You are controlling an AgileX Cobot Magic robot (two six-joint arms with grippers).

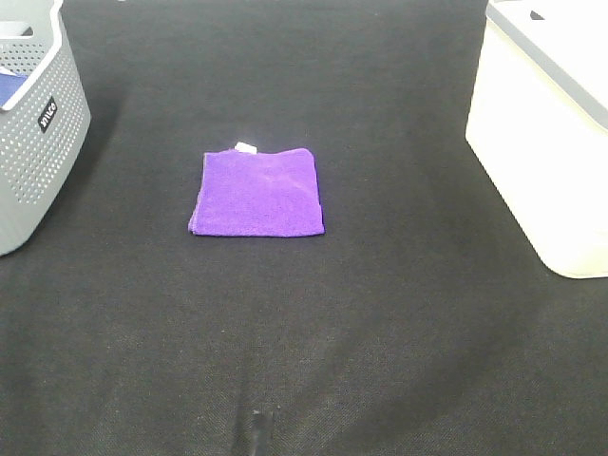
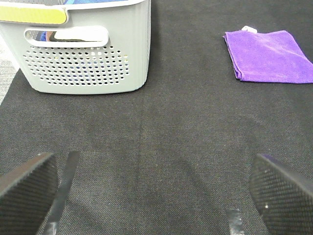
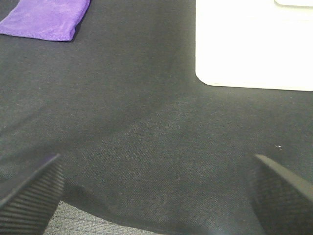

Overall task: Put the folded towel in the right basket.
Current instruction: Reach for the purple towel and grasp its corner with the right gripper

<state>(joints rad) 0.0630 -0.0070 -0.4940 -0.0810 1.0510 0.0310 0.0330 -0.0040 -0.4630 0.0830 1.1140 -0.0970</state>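
Observation:
A folded purple towel with a small white tag lies flat on the black cloth in the middle of the table. It also shows in the left wrist view and the right wrist view. The right basket is white and stands at the right edge; it shows in the right wrist view. My left gripper is open and empty, well short of the towel. My right gripper is open and empty, near the table's front. Neither gripper shows in the exterior high view.
A grey perforated basket stands at the left edge with something blue inside; it shows in the left wrist view. The black cloth covers the table.

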